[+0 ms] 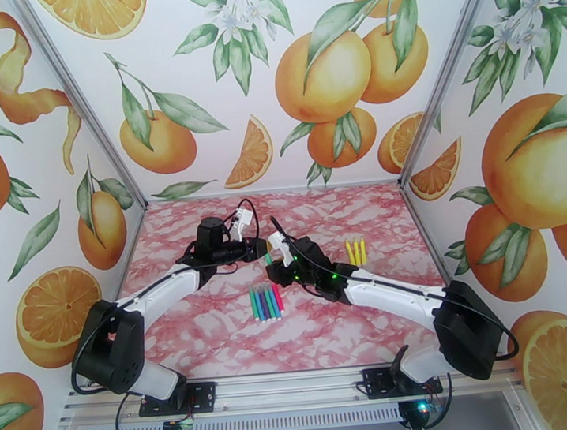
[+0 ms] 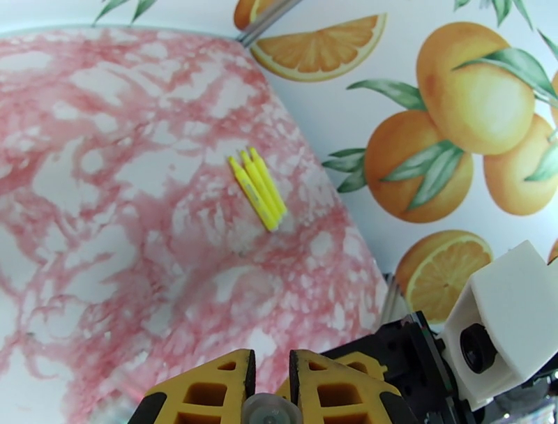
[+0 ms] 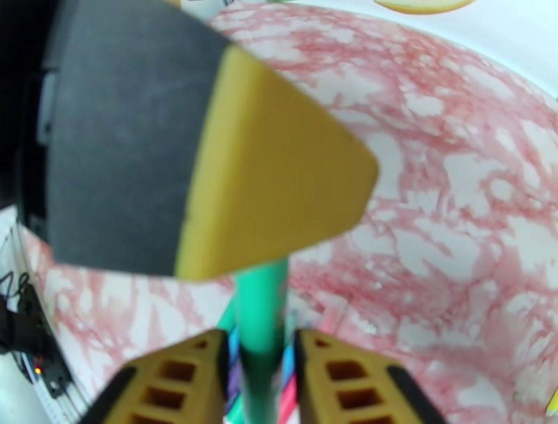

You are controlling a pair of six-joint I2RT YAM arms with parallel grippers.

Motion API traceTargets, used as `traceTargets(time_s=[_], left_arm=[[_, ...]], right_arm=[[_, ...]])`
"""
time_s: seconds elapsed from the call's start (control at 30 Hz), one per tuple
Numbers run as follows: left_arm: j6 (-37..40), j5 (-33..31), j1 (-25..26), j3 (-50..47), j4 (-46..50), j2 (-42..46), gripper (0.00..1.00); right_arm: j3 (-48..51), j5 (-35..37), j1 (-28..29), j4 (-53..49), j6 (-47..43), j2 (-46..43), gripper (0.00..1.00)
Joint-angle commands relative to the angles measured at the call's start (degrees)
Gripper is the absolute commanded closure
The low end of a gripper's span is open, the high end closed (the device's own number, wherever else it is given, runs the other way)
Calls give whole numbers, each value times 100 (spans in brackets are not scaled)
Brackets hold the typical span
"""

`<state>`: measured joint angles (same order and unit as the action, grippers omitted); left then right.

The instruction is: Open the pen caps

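Note:
A green pen (image 1: 267, 258) hangs above the table between my two grippers. My left gripper (image 1: 258, 250) is shut on its upper end, whose rounded tip (image 2: 268, 411) shows between the yellow fingers (image 2: 209, 390). I cannot tell whether that end is a pen cap. In the right wrist view the green pen (image 3: 261, 335) runs down between the fingers (image 3: 188, 383) of my right gripper (image 3: 261, 380), which stands slightly open, with thin gaps on both sides of the barrel. A left finger (image 3: 279, 174) looms just above it.
Several capped pens (image 1: 266, 302) in green, blue, purple and pink lie side by side on the marble table (image 1: 215, 336) below the grippers. Three yellow pens (image 1: 356, 251) (image 2: 258, 187) lie to the right. Orange-patterned walls (image 1: 271, 78) enclose the table.

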<state>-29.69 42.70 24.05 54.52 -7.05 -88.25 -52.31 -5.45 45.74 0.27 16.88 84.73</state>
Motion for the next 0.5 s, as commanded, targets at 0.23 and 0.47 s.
traceTargets(time_s=[0.23,0.47], left_arm=[[-15,412,90,256,-183,44,97],[3,587,153,322,-139,17,97]], right_arm=[[36,9,27,354,44,41,61],[-37,-87,24,437,69,151,66]])
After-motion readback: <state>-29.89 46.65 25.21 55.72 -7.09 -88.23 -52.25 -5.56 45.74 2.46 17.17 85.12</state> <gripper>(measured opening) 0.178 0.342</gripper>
